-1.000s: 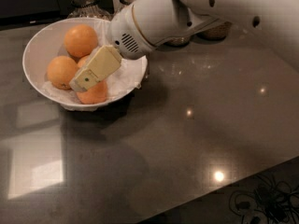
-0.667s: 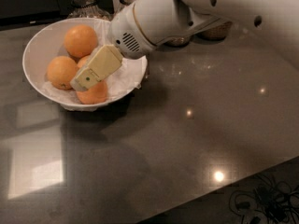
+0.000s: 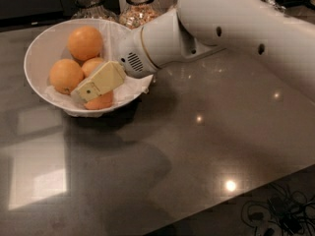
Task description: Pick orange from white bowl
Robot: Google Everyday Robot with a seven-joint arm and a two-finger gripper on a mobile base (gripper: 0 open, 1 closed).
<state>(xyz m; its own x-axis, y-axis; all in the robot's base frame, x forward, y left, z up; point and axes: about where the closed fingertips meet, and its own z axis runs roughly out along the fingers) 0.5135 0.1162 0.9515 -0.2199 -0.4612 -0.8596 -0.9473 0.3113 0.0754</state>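
The white bowl [image 3: 35, 47], lined with crinkled white paper, stands at the far left of the dark table. It holds several oranges. The deep reddish-orange orange [image 3: 101, 103] lies at the bowl's near edge. My gripper [image 3: 97, 84], cream-coloured at the end of the white arm, reaches into the bowl from the right. It lies right over this orange and hides its top. A bigger round orange [image 3: 85, 42] and two paler ones [image 3: 65, 75] [image 3: 91, 64] lie behind and to the left.
Two glass jars of grain [image 3: 138, 8] stand just behind the bowl. My thick white arm [image 3: 231, 28] crosses the upper right. The dark glossy table [image 3: 162, 161] stretches to the front and right, with cables [image 3: 275, 215] beyond its near right edge.
The gripper has sunk slightly lower onto the reddish orange. The bowl and the other oranges have not moved.
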